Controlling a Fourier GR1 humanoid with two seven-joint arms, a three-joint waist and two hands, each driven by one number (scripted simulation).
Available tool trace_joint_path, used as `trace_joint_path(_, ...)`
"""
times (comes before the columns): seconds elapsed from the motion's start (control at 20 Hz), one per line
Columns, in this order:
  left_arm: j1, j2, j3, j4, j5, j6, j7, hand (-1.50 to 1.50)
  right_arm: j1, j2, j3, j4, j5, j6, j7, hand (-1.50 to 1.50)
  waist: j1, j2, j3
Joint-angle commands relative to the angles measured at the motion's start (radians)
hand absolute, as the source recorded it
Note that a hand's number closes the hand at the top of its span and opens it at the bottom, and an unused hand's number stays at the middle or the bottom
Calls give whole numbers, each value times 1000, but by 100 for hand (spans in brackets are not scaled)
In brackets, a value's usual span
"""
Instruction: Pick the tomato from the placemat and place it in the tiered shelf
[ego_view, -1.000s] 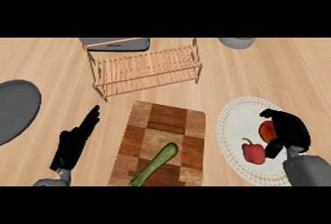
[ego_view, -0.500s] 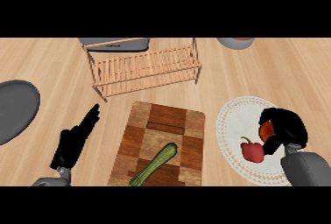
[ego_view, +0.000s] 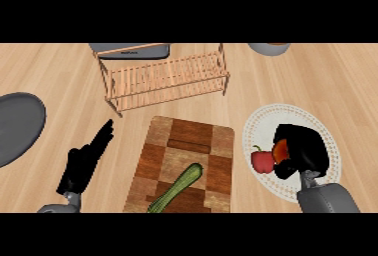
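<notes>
The right robot hand (ego_view: 301, 150) is curled round the tomato (ego_view: 280, 151) on the placemat (ego_view: 258, 117); the touching red pepper (ego_view: 261, 160) could be dragged along. The left robot hand (ego_view: 87, 160) is held spread.

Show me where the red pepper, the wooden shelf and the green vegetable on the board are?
red pepper (ego_view: 261, 161), head view, middle of its red body, on the placemat.
tiered shelf (ego_view: 168, 75), head view, slats of its top rack.
green vegetable (ego_view: 179, 184), head view, middle of its length, on the cutting board.
</notes>
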Motion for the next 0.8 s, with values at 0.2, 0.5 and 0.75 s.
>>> trace_joint_path(0.2, 73, 10, -7, -12, -21, -8, -73, 0, -46, 203, 236, -345, 71, 243, 344, 150, 1, 0, 4)
trace_joint_path(0.5, 50, -21, -27, -62, -30, 15, 2, 0, -260, 207, 238, -487, 54, 262, 503, 150, 16, 1, 5)
trace_joint_path(0.75, -6, 28, 19, -32, 1, -35, 19, 0, -433, 207, 173, -489, -17, 187, 575, 150, 17, 7, 4)
